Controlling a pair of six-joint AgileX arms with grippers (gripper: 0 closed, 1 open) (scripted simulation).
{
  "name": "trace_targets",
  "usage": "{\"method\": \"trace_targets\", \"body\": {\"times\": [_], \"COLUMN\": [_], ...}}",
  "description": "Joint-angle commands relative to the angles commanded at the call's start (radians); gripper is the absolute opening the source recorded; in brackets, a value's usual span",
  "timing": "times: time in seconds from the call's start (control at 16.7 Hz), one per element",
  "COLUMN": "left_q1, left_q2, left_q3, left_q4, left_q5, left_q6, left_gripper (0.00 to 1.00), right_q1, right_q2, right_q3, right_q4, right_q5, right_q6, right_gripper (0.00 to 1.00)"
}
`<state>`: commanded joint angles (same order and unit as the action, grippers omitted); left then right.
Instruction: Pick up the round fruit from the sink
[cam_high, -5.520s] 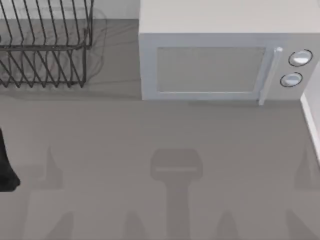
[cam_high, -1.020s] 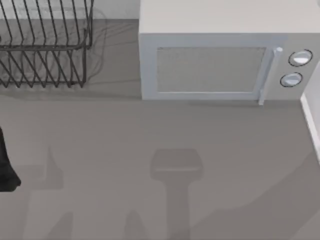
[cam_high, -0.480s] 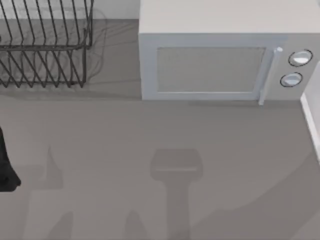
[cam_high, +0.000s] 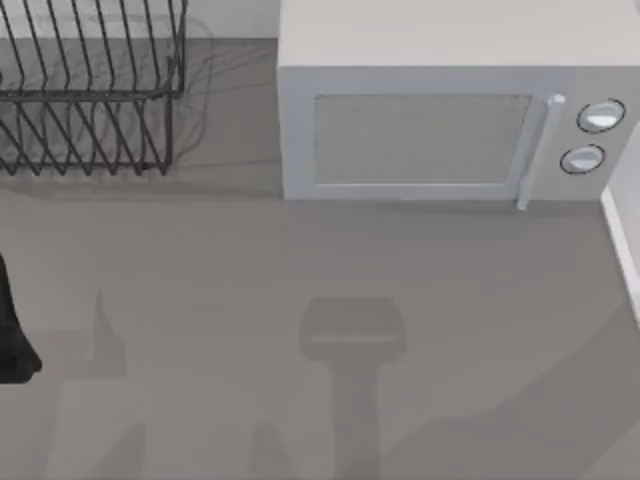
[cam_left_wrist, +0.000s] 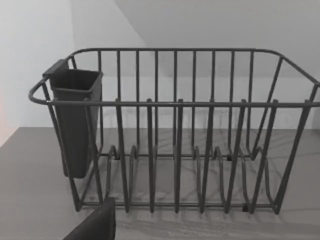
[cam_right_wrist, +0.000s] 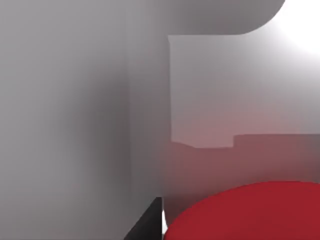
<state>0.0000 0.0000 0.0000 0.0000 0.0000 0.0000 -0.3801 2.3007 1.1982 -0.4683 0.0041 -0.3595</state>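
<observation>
The round fruit (cam_right_wrist: 245, 212) is a smooth bright-red lump, very close in the right wrist view. It lies against the pale grey wall of the sink (cam_right_wrist: 75, 125). A dark piece of my right gripper (cam_right_wrist: 145, 225) juts in right beside the fruit. Whether it touches the fruit cannot be told. In the top view the sink's white rim (cam_high: 622, 250) runs along the right edge. My left arm (cam_high: 12, 330) is parked at the left edge of the counter. A dark tip of my left gripper (cam_left_wrist: 95, 226) points toward the rack.
A dark wire dish rack (cam_high: 90, 100) stands at the back left, with a dark utensil cup (cam_left_wrist: 75, 120) hung on its end. A white microwave (cam_high: 440, 110) with two knobs (cam_high: 598, 117) fills the back right. The grey counter (cam_high: 300, 260) lies in front.
Since the earliest frame a broad shadow has spread across the counter's lower right. Over the last second nothing has visibly moved.
</observation>
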Motion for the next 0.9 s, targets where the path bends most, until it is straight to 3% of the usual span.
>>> {"method": "trace_targets", "body": {"times": [0.48,0.9], "left_q1": [0.000,0.000], "left_q2": [0.000,0.000], "left_q3": [0.000,0.000], "left_q4": [0.000,0.000], "left_q5": [0.000,0.000], "left_q6": [0.000,0.000], "left_gripper": [1.00,1.00], "right_q1": [-0.001,-0.007], "right_q2": [-0.093,-0.222], "right_q3": [0.079,0.388], "right_q4": [-0.116,-0.595], "right_q5": [-0.018,-0.020], "right_q6": [0.009,0.001], "right_gripper": [0.00,0.00]}}
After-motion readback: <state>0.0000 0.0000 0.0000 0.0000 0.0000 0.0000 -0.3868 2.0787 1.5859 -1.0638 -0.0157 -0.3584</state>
